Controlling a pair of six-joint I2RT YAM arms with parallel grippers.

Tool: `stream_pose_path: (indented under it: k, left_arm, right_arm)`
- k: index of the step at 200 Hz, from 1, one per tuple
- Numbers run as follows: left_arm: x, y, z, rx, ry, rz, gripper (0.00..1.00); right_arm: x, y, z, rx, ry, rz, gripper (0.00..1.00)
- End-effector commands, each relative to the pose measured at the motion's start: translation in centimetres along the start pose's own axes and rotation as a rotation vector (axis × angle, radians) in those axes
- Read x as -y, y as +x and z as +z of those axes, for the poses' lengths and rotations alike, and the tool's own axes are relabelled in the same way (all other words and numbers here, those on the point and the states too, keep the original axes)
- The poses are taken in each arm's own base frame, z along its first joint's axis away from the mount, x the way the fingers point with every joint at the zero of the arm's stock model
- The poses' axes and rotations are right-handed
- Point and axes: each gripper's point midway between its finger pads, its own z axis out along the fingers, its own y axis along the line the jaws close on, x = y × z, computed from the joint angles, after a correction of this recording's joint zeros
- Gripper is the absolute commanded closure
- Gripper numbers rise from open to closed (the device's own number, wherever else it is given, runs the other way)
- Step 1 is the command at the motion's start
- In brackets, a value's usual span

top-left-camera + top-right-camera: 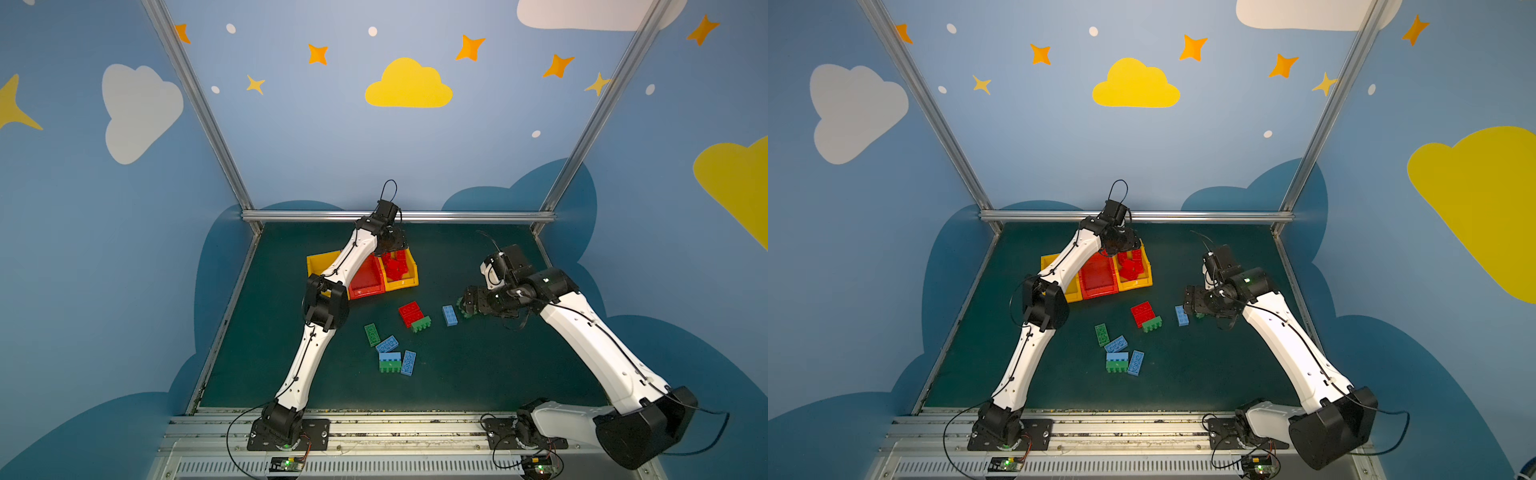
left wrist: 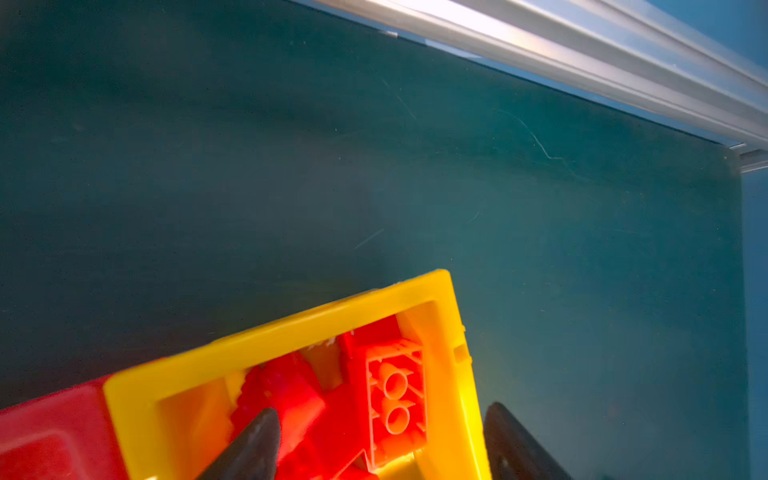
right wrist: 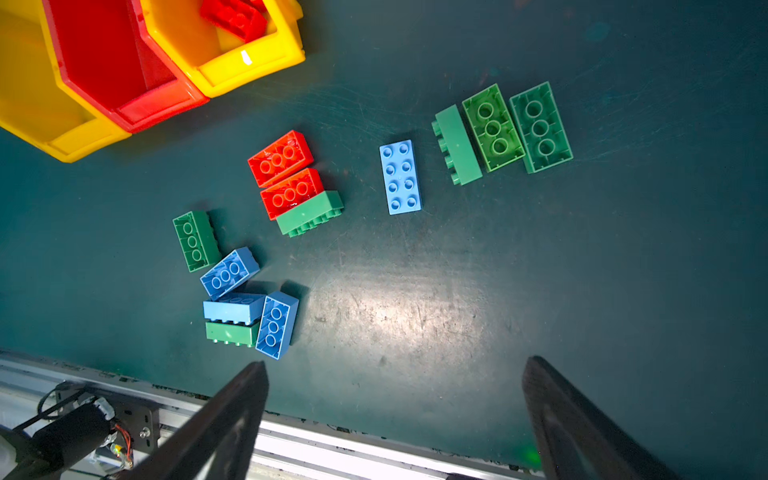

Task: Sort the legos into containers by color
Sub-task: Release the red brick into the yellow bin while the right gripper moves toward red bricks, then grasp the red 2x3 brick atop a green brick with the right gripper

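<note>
My left gripper (image 1: pixel 388 245) (image 2: pixel 382 409) hangs open over the right yellow container (image 1: pixel 409 282) (image 2: pixel 291 332), which holds several red legos (image 1: pixel 395 266) (image 2: pixel 397 399); nothing is between its fingers. The red middle container (image 1: pixel 365 286) and the left yellow container (image 1: pixel 320 262) show no bricks. Loose on the mat lie two red legos (image 3: pixel 284 174), a green one (image 3: pixel 309 214) against them, a blue one (image 3: pixel 400 176) and three green ones (image 3: pixel 492 129). My right gripper (image 1: pixel 467 305) (image 3: pixel 395 361) hovers open and empty above those three.
A cluster of blue and green legos (image 1: pixel 390 353) (image 3: pixel 237 303) lies nearer the front of the mat. The left arm's elbow (image 1: pixel 326 303) crosses over the left container. A metal rail (image 1: pixel 399 216) bounds the back and another (image 3: pixel 332 444) the front.
</note>
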Motion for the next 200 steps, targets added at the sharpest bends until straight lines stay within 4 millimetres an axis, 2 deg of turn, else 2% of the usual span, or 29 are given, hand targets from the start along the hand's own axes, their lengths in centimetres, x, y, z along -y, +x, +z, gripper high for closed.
stream_pose_path:
  k: [1,26,40,53,60,80,100,118,120,146,170,200]
  left_arm:
    - [2.3,-1.5,-3.4,0.034,0.082,0.013,0.15]
    - [3.2,-2.0,-6.7,0.070,0.104,0.049,0.00]
    - [3.3,-2.0,-9.1,0.098,0.106,0.072,0.00]
    - [2.2,-1.6,-10.8,0.114,0.075,0.079,0.00]
    - [1.6,-1.6,-12.3,0.133,0.061,0.078,0.00]
    - [-1.6,0.1,-15.0,0.153,-0.002,0.043,0.00]
    - [-5.8,3.1,-17.4,0.182,-0.061,-0.015,0.00]
    - [-10.4,7.2,-18.6,0.180,-0.121,-0.097,0.00]
    - [-10.7,7.6,-19.2,0.191,-0.122,-0.104,0.00]
    - [-15.9,13.1,-21.5,0.234,-0.227,-0.185,0.00]
    - [-18.8,17.1,-22.5,0.249,-0.275,-0.224,0.00]
    - [-20.6,19.6,-23.6,0.284,-0.289,-0.278,0.00]
  right_arm:
    - [-0.1,-0.7,-0.5,0.022,-0.001,0.014,0.06]
    - [-1.2,-1.3,1.1,-0.008,-0.039,-0.015,0.06]
    - [-1.9,-1.6,2.3,-0.033,-0.059,-0.036,0.06]
    - [-2.8,-2.1,3.4,-0.053,-0.074,-0.068,0.06]
    - [-3.3,-2.3,4.1,-0.066,-0.079,-0.087,0.06]
    - [-4.8,-2.8,5.9,-0.109,-0.096,-0.138,0.06]
    - [-6.6,-3.1,7.7,-0.143,-0.115,-0.192,0.06]
    - [-8.3,-3.1,9.4,-0.168,-0.129,-0.245,0.06]
    - [-8.4,-3.1,9.6,-0.170,-0.130,-0.250,0.06]
    - [-10.6,-3.4,11.9,-0.205,-0.128,-0.319,0.06]
    - [-12.5,-2.7,14.0,-0.244,-0.132,-0.372,0.06]
    - [-13.6,-1.5,16.6,-0.291,-0.101,-0.450,0.06]
